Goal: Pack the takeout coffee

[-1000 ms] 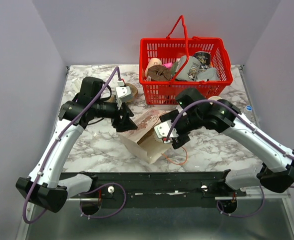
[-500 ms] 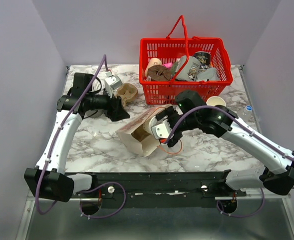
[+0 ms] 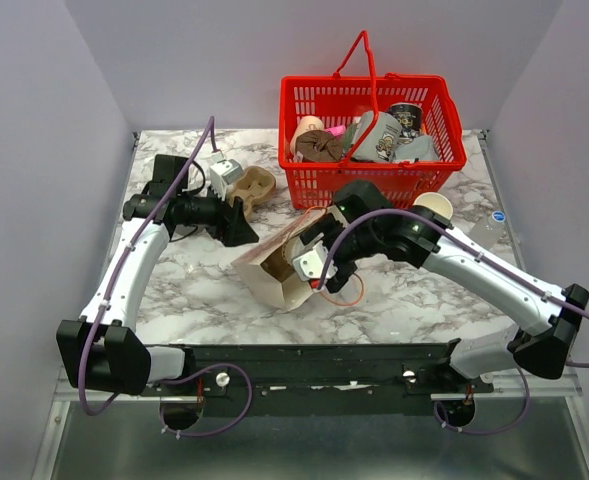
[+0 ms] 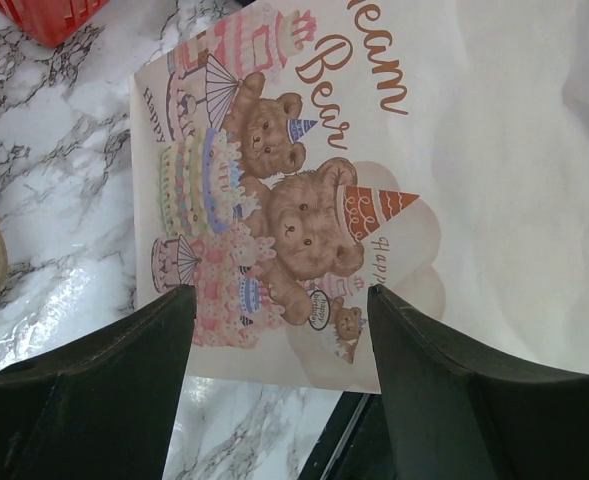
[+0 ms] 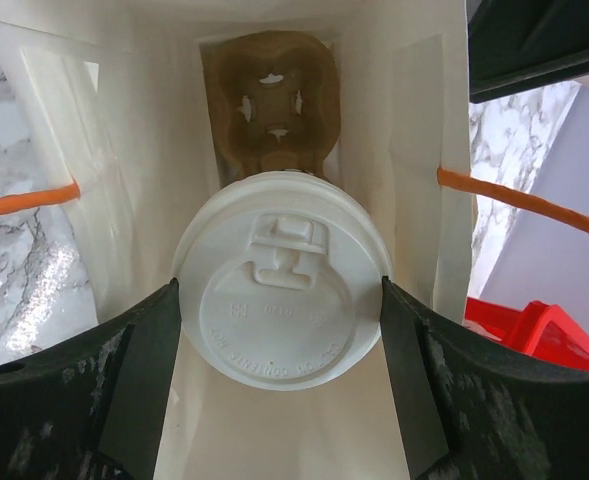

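— Grey walls (image 3: 34, 120) around a marbled white desk (image 3: 174, 290). Where's the coffee?
— Centre of the right wrist view: a small white paper cup with a round white plastic lid (image 5: 282, 290), inside the bear-printed paper bag (image 4: 304, 200), with the right tool (image 5: 280, 320) clenched on it.
— Nearby?
— A red plastic basket (image 3: 314, 185) at upper right. The left tool (image 4: 279, 300) is released, facing the bag's print.

The marble table (image 3: 189, 290) bears a red basket (image 3: 369, 150), a tipped paper bag (image 3: 271, 274) and a cardboard carrier (image 3: 258, 187).

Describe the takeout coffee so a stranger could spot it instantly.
In front of the red basket, a paper bag lies on its side. In its mouth the right tool holds the coffee: white-lidded, unlike the open cup beside the basket.
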